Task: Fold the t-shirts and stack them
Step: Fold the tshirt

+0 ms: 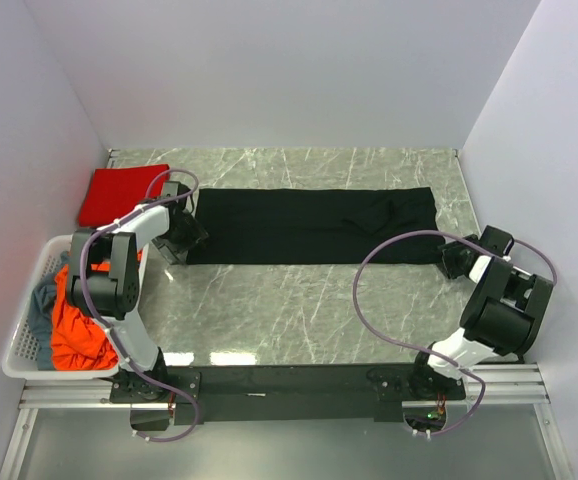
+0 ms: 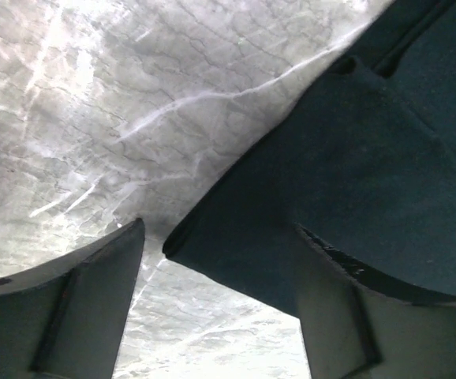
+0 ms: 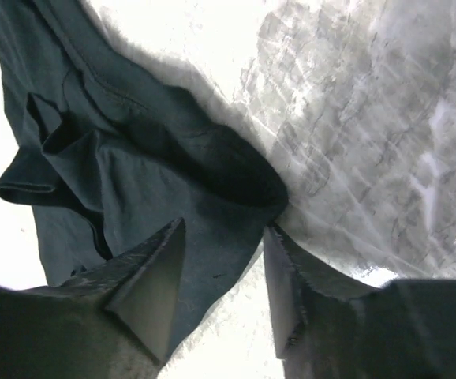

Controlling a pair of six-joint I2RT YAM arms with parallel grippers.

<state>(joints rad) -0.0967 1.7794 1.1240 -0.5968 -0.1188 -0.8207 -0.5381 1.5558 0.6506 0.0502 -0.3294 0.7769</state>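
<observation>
The big black cloth t-shirt (image 1: 309, 225) lies long on the grey marble desk (image 1: 299, 300), with the left hand (image 2: 216, 237) and right hand (image 3: 224, 229) spread at its ends, maybe just touching, so both should pinch their corners together.

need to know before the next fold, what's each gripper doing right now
left gripper: open, around a corner of the black t-shirt
right gripper: open over its other end, nothing held

The left arm (image 1: 141, 222) and right arm (image 1: 501, 300) both reach forward low, jaws parted.
</observation>
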